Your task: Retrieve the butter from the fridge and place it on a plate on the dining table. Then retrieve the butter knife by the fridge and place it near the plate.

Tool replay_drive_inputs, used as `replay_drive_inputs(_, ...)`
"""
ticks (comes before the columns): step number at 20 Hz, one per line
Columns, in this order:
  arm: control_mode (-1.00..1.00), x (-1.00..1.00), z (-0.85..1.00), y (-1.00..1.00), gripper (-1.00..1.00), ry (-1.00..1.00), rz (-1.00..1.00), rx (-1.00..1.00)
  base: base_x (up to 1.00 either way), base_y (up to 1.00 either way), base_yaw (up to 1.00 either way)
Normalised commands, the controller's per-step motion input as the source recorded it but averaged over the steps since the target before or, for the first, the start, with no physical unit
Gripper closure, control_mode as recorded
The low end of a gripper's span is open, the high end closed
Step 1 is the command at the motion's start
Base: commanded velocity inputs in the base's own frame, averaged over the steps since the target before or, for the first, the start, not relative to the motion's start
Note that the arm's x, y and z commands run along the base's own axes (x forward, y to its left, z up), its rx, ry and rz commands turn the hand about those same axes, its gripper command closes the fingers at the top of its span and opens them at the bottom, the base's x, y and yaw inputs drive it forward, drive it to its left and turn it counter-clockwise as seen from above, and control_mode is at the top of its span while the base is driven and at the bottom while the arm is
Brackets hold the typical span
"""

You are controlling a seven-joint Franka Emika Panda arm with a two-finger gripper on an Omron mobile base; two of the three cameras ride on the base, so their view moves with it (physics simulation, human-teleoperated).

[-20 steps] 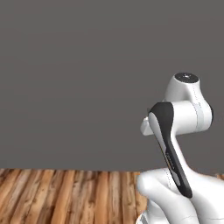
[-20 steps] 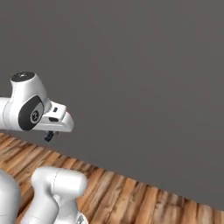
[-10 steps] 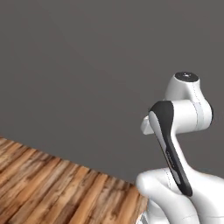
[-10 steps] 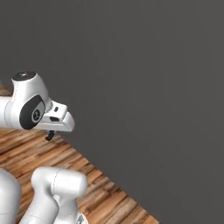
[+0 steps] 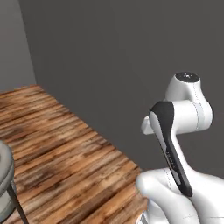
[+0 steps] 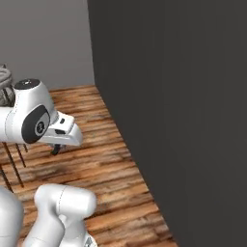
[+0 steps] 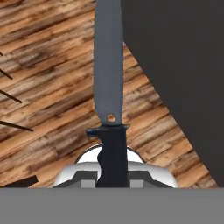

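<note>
The butter knife (image 7: 108, 65) has a long grey blade and a black handle (image 7: 113, 153). It points straight away from the hand over the wooden floor. My gripper (image 7: 113, 177) is shut on the handle. In the right base view the gripper (image 6: 57, 148) hangs below the white hand at the left, folded close to the arm. The butter, fridge, plate and dining table are out of view.
A tall dark grey wall (image 6: 183, 120) stands close on the right, and its corner meets a lighter grey wall (image 6: 43, 43) further back. Wood plank floor (image 5: 57, 153) stretches to the left. A grey stool (image 5: 3, 183) on thin dark legs (image 6: 12, 164) stands at the left edge.
The whole picture has swung as the base turns: the dark wall's corner, more floor and the stool have come into view. The arm keeps its folded pose with the knife in the gripper.
</note>
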Motion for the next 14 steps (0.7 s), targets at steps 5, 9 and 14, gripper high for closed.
replay_drive_inputs(5, 1.0, 0.0, 0.0, 0.0, 1.0, 0.0, 0.0, 0.0, 0.47, -0.19, 0.87)
replay_drive_inputs(9, 1.0, 0.0, 0.0, 0.0, 1.0, 0.0, 0.0, 0.0, 0.44, -0.28, 0.84)
replay_drive_inputs(14, 1.0, 0.0, 0.0, 0.0, 1.0, 0.0, 0.0, 0.0, 0.39, -0.4, 0.81)
